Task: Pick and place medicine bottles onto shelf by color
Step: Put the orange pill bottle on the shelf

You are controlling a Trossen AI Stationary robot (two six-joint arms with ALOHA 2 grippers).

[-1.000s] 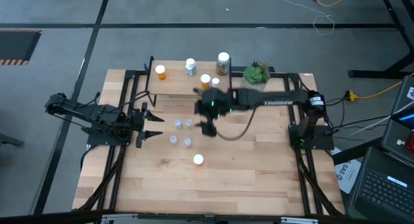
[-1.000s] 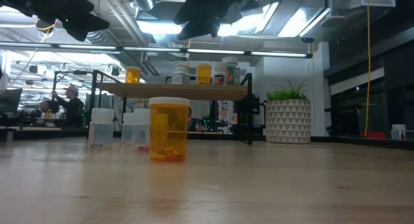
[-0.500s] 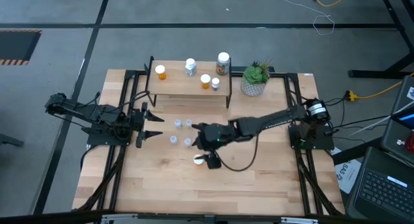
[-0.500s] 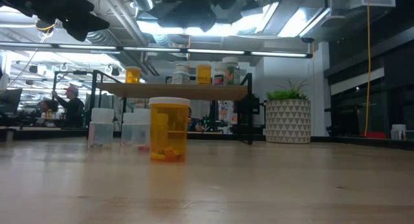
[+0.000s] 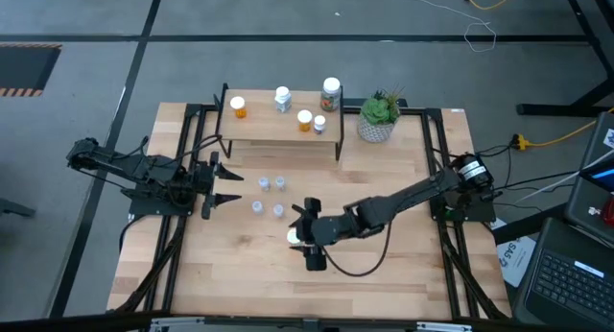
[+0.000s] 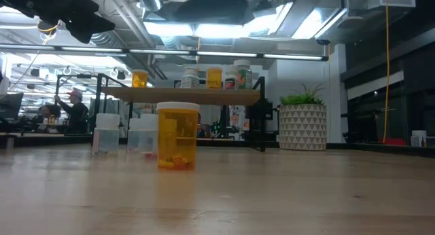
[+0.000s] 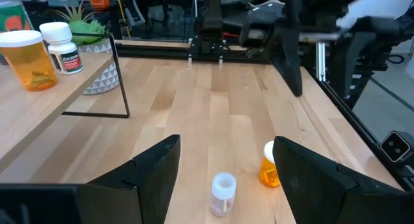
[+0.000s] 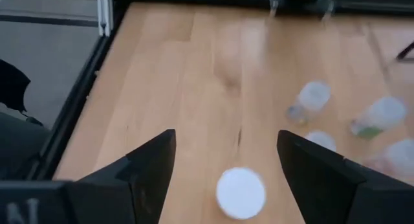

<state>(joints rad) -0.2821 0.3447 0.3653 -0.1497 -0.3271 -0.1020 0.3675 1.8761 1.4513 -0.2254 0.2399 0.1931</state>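
An orange medicine bottle [image 6: 177, 136] with a white cap [image 8: 240, 193] stands upright on the table, near the middle. My right gripper [image 5: 312, 236] hovers open above it, one finger on either side of the cap, touching nothing. Several clear bottles [image 5: 270, 196] stand on the table just beyond it. The shelf [image 5: 278, 129] at the far edge carries two orange bottles [image 5: 238, 106], two white ones [image 5: 283, 99] and a dark one [image 5: 331, 92]. My left gripper [image 5: 223, 185] waits open at the table's left side.
A potted green plant [image 5: 381, 113] stands right of the shelf. Black frame rails [image 5: 187, 159] run along the table's left and right sides. Bare wood lies toward the near edge [image 5: 317, 294]. In the low view a person [image 6: 71, 107] sits in the room behind.
My right gripper has swung from in front of the shelf toward the table's near edge and come down, staying open. It now stands over the orange bottle on the table. No bottle has moved.
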